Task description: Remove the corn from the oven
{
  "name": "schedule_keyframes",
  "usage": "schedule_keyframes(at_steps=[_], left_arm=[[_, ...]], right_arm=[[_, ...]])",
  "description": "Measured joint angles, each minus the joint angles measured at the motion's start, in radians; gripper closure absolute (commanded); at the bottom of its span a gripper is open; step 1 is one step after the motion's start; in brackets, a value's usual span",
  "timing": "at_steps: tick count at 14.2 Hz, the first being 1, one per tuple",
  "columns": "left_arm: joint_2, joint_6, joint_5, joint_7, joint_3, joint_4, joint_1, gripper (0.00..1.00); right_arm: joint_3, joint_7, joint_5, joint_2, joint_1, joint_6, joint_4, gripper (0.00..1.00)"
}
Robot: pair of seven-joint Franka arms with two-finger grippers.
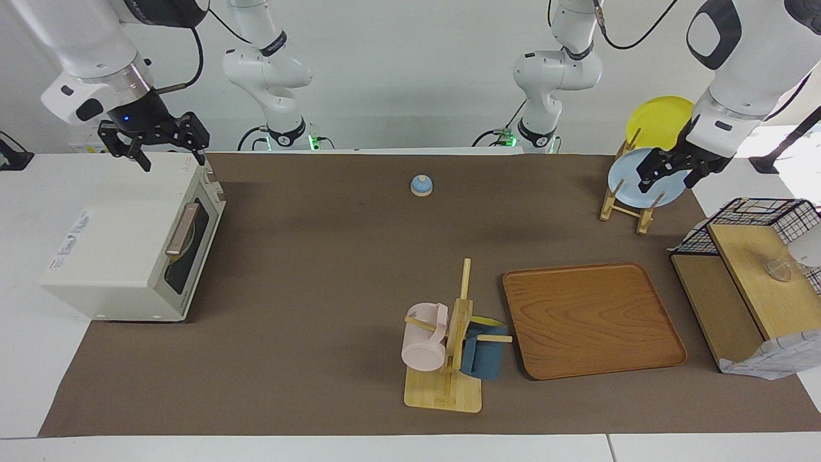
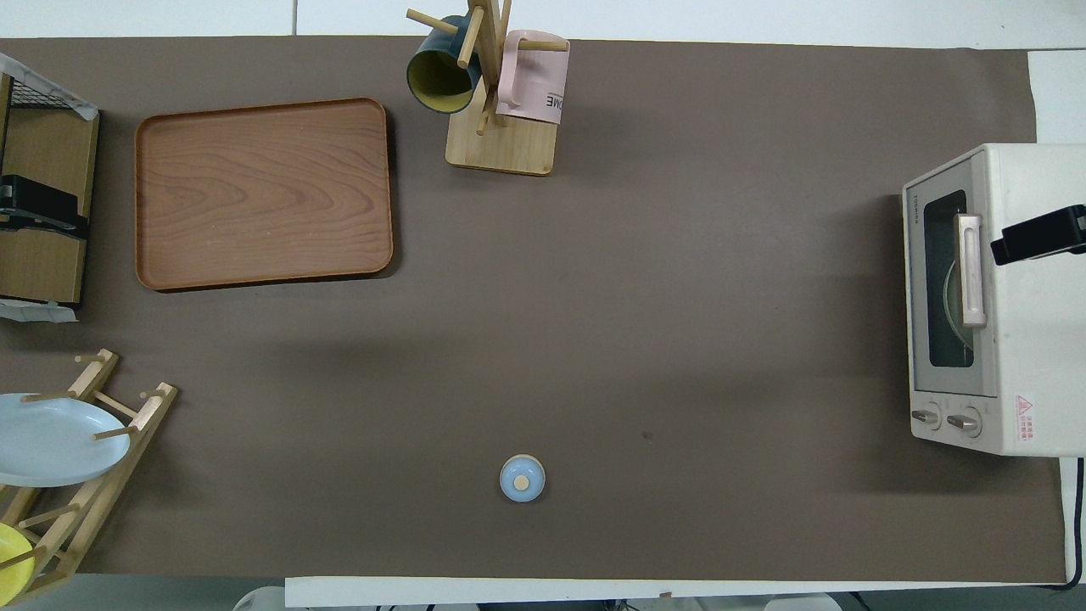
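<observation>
Facing view: shut oven (image 1: pixel 138 247), dish inside, no visible corn.

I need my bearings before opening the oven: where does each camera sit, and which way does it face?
Facing view: high across the table, looking at the robots; both arms show, right gripper over the oven, left gripper over the plate rack.
Overhead view: above the robots' end, looking forward and down; both grippers show.
Shared: oven, tray, mug tree.

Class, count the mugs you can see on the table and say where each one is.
2. The pink mug and the dark blue mug hang on either side of the wooden mug tree, beside the wooden tray. None shows elsewhere.
</observation>
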Motion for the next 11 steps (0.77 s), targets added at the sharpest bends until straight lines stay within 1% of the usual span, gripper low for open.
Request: schedule_keyframes(at_steps=[8,9,11], left_arm=[[0.0,0.0,0.0,0.0,0.0,0.0,0.0,0.0],[0.0,0.0,0.0,0.0,0.0,0.0,0.0,0.0],[0.0,0.0,0.0,0.0,0.0,0.0,0.0,0.0]], right_arm=[[-0.013,0.03,0.001,0.012,-0.005,0.002,-0.007,0.0],[-0.013,0.03,0.001,0.012,-0.005,0.002,-0.007,0.04],[-0.012,0.03,0.002,0.012,-0.003,0.002,-0.007,0.51]])
